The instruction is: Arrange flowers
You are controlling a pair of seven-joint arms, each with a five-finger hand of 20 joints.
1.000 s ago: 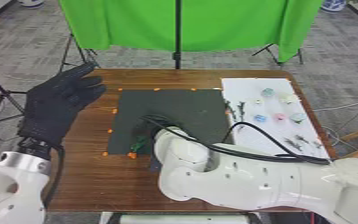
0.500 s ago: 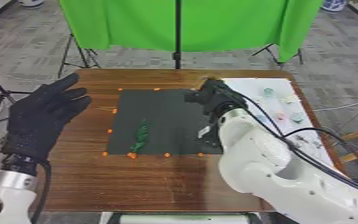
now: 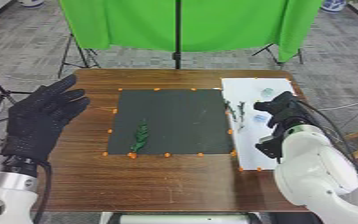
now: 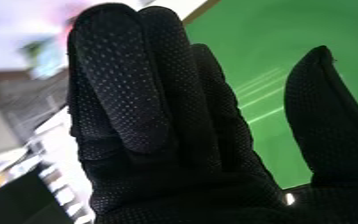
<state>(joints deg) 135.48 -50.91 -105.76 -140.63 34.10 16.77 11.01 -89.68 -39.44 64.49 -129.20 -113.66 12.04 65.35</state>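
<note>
On the grained brown wood of the table (image 3: 167, 180), a smooth, flat, oblong black mat (image 3: 171, 117) is laid, with small orange spots along its edges. To its right a white sheet (image 3: 251, 157), oblong and plain, is spread. A single green leaf (image 3: 141, 135), slender and jagged at the edges, is laid on the mat, in its near left part. Its long axis is run from near to far, the far end tilted slightly to the right; which end is the stem cannot be told.

Two thin, dark, feathery sprigs (image 3: 241, 111) are seen side by side on the left part of the sheet, their long axes also set roughly near to far. Farther right, at least two pale, rounded flower heads (image 3: 267, 93) are seen, one beyond the other; how many are covered by the right hand (image 3: 286, 112) cannot be told. That hand is held over the right part of the sheet. In the right wrist view, the fingers of the right hand (image 4: 184, 170) are seen bent and close together, the thumb spread well apart, with nothing gripped; its black fabric is finely dotted.

The left hand (image 3: 42, 117) is held left of the mat, its fingers extended and empty.
</note>
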